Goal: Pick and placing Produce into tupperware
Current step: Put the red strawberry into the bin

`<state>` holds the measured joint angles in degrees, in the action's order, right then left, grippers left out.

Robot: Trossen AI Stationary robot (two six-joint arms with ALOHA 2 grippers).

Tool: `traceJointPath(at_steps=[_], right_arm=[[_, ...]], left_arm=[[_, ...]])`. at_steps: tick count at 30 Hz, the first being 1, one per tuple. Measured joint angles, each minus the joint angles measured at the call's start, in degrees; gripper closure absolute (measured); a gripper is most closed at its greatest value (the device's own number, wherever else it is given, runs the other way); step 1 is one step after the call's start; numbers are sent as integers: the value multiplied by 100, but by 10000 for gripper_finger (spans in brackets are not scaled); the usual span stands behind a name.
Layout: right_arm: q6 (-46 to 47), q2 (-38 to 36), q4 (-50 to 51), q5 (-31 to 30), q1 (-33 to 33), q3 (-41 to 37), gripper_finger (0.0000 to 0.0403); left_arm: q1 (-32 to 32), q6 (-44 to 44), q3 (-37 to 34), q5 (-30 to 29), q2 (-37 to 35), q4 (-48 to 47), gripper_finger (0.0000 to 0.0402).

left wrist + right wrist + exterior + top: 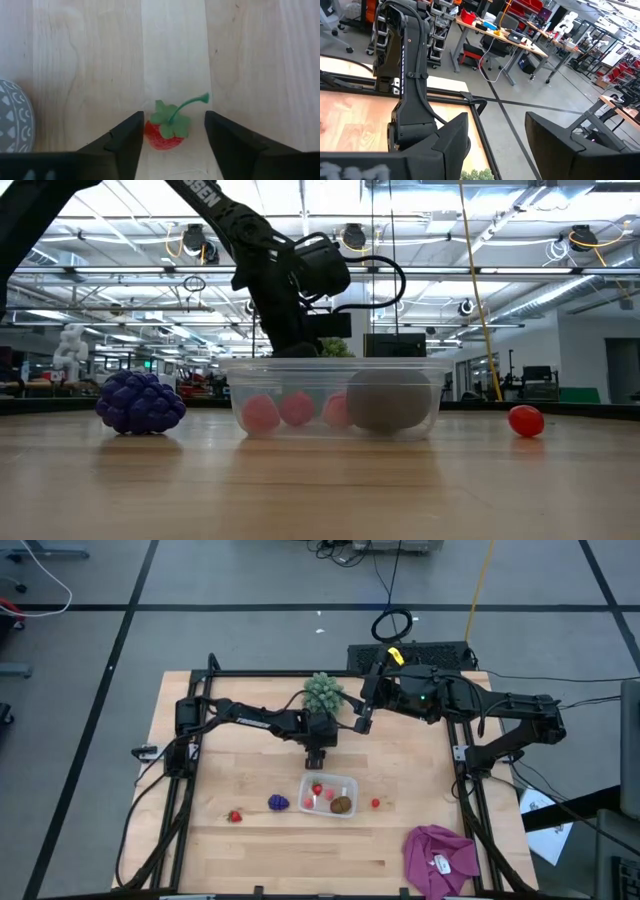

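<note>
My left gripper points down at the table just beyond the tupperware's far side, open. A red strawberry with a green stalk lies on the wood between its fingers. The clear tupperware holds a few strawberries and the brown kiwi. The purple grape cluster lies left of it. A single strawberry lies on the table at the left and a red cherry tomato at the right. My right gripper hangs open in the air beside the green spiky ball. My left gripper comes from above, with a finger on either side of the strawberry. The strawberry's red side sits right at the inner face of one finger, and I cannot tell whether they touch. A clear gap separates it from the other finger. It rests on the table.
The magenta cloth lies at the near right corner. A dark frame runs along the table's sides and far edge. A rounded patterned object shows at the edge of the left wrist view. Bare wood lies between the tupperware and the near edge.
</note>
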<state>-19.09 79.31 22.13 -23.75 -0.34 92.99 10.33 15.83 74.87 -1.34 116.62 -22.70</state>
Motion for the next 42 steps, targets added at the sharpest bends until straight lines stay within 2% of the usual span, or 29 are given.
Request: traceJointPath(at_steps=[7, 12, 19, 29, 34, 36, 42], right_arm=[[37, 0, 0, 0, 0, 0, 213], [37, 0, 0, 0, 0, 0, 213], [37, 0, -2, 0, -1, 0, 213], [31, 0, -44, -2, 0, 0, 213], [24, 0, -44, -2, -2, 0, 213], [23, 0, -44, -2, -1, 0, 213], [146, 0, -44, -2, -2, 0, 213]], left_arm=[[-7, -103, -4, 30, 0, -6, 254], [2, -129, -13, -36, -53, 1, 277], [-24, -208, -16, -610, -255, -113, 280], [-282, -699, 2, -624, -1284, -658, 269], [-700, -1367, -4, -177, -1803, -1289, 266], [-960, -1604, 6, -74, -1893, -1208, 269], [-1672, -1847, -1, -23, -1714, -1033, 274]])
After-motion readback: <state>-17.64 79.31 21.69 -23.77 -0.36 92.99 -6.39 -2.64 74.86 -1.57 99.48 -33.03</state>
